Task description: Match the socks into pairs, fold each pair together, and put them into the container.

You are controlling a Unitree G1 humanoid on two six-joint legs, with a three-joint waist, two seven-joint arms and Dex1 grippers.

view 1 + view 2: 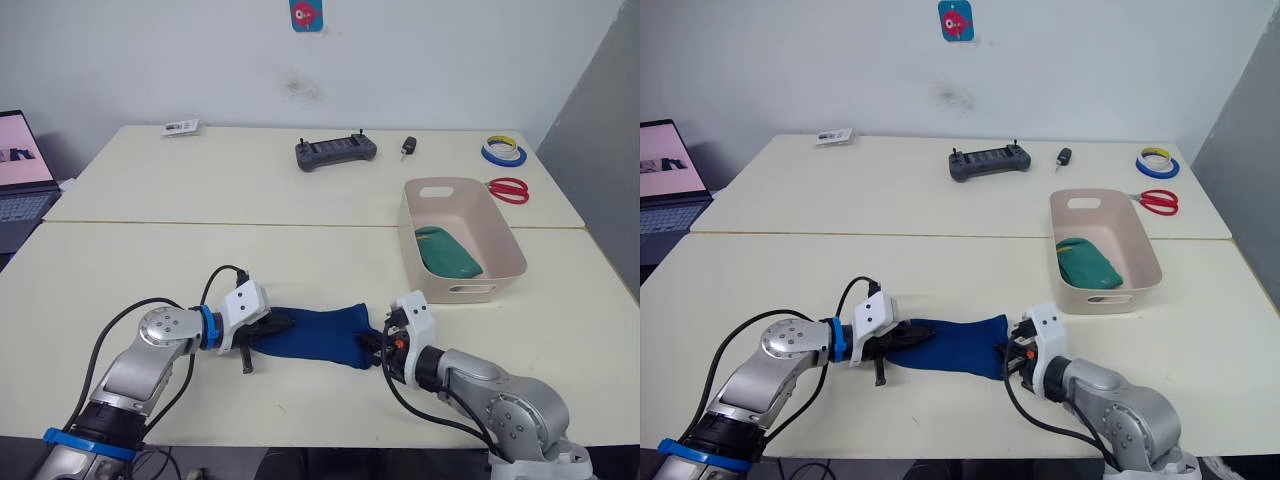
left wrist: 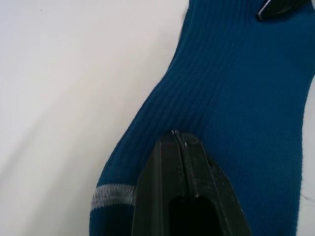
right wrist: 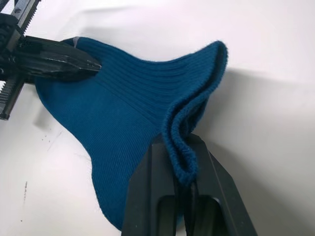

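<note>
Right wrist view: the left pincer rests shut on top and the right pincer (image 3: 183,162) is clamped on the royal blue ribbed sock pair (image 1: 318,335), whose thin cuff could slip free mid-fold.

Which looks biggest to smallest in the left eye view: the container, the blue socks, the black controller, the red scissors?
1. container
2. blue socks, though nearer the camera, so unsure against the container
3. black controller
4. red scissors
</note>
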